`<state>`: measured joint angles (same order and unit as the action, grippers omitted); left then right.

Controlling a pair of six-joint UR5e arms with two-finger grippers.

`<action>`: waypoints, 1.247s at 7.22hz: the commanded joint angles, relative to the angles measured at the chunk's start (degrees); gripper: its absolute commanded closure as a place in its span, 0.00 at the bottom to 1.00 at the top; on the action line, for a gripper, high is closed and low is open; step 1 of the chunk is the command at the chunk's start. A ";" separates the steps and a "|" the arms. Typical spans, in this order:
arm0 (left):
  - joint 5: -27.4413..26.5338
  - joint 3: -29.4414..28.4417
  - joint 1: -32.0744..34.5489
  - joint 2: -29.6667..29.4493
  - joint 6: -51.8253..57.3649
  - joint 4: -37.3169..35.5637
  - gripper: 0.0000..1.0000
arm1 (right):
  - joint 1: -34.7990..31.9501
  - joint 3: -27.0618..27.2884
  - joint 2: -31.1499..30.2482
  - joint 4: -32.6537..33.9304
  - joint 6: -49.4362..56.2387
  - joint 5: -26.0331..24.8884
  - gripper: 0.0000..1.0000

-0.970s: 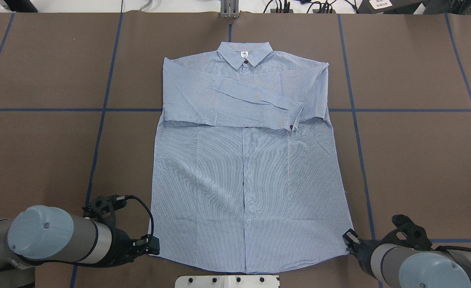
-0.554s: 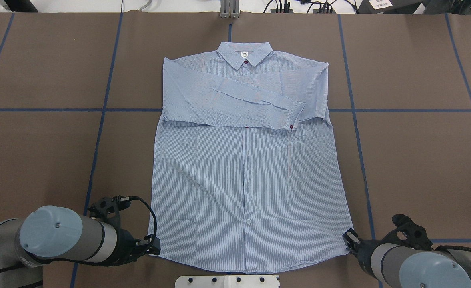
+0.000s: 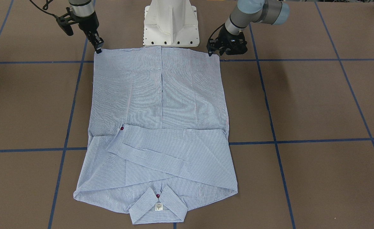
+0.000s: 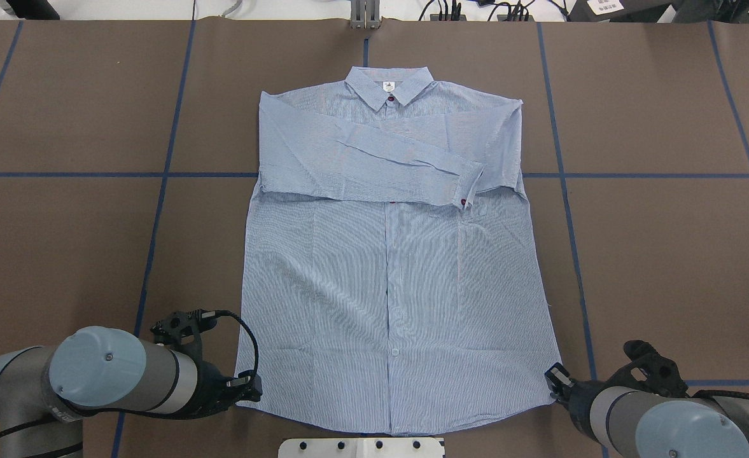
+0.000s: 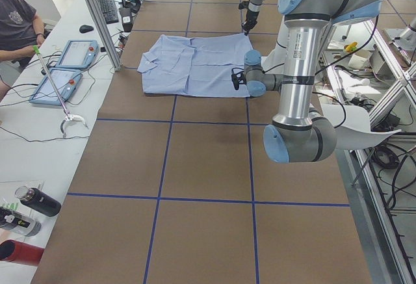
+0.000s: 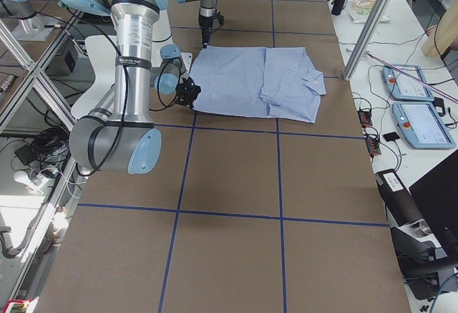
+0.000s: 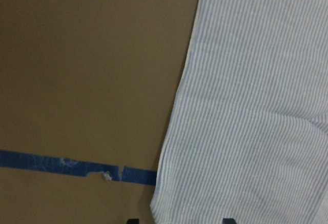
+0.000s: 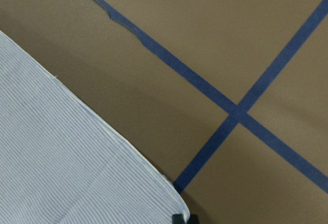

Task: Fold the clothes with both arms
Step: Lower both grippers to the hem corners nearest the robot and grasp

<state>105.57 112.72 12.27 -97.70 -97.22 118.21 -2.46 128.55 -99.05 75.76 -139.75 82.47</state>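
The light blue striped shirt point(image 4: 387, 286) lies flat and face up on the brown table, sleeves folded across its chest and collar point(image 4: 389, 86) at the far side. It also shows in the front view point(image 3: 161, 95). My left gripper point(image 4: 252, 388) is low at the shirt's near left hem corner. The left wrist view shows it open, with the corner point(image 7: 169, 203) between its fingertips point(image 7: 228, 220). My right gripper point(image 4: 551, 376) is at the near right hem corner. In the right wrist view it looks shut on that corner point(image 8: 174, 203).
The white pedestal base point(image 3: 171, 25) stands just on the near side of the shirt's hem. Blue tape lines point(image 4: 158, 210) grid the brown table. A side bench with tablets point(image 5: 65, 69) and a seated person point(image 5: 19, 24) lies beyond the table's far edge.
My left arm has lowered its gripper onto the hem corner. The right arm and the shirt have not moved.
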 commanded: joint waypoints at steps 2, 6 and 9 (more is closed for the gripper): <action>-1.86 -0.05 0.04 0.23 0.01 0.00 0.49 | 0.00 0.12 -0.09 0.00 0.00 0.06 1.00; -1.86 0.04 0.13 0.32 -0.26 -0.09 0.89 | 0.00 0.47 -0.26 0.00 0.00 0.06 1.00; -1.34 0.92 0.56 0.76 0.09 -0.09 1.00 | 0.00 0.47 -0.09 0.00 0.00 -0.03 1.00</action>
<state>103.95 113.30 12.63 -97.08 -97.31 118.12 -2.47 129.00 -99.23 75.76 -139.75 82.47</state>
